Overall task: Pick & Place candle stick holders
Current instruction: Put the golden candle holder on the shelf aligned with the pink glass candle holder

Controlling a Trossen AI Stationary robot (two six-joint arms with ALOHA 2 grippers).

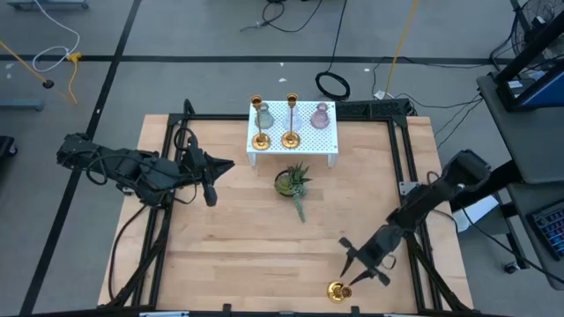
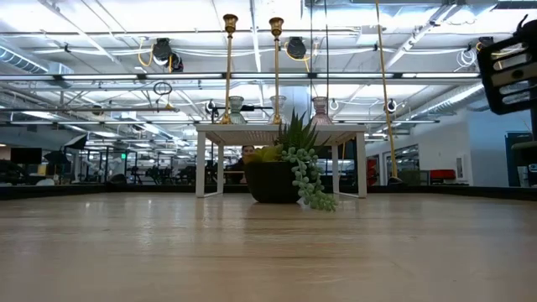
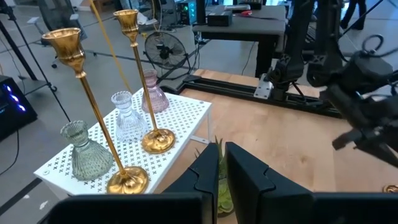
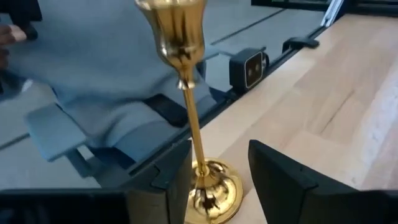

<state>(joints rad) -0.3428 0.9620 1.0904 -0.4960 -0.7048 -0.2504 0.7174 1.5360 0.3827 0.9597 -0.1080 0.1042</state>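
Note:
Two gold candle stick holders (image 1: 261, 138) (image 1: 291, 137) stand by their round bases on a white perforated stand (image 1: 310, 146) at the table's far middle; the left wrist view shows them too (image 3: 127, 177) (image 3: 157, 140). A third candle stick holder (image 1: 338, 291) stands upright by its base near the table's near edge, right of centre. My right gripper (image 4: 219, 149) is open and nearing it: its thin stem (image 4: 193, 124) rises just beyond the fingertips, close by one finger. My left gripper (image 1: 211, 187) hangs shut over the table's left part, left of the stand.
Three small glass vases (image 3: 84, 152) (image 3: 127, 118) (image 3: 152, 96) share the stand with the two holders. A green potted plant (image 1: 292, 182) sits just in front of the stand at mid-table. Black rails (image 1: 407, 158) frame the table. A person in grey (image 4: 93, 74) shows beyond the near edge.

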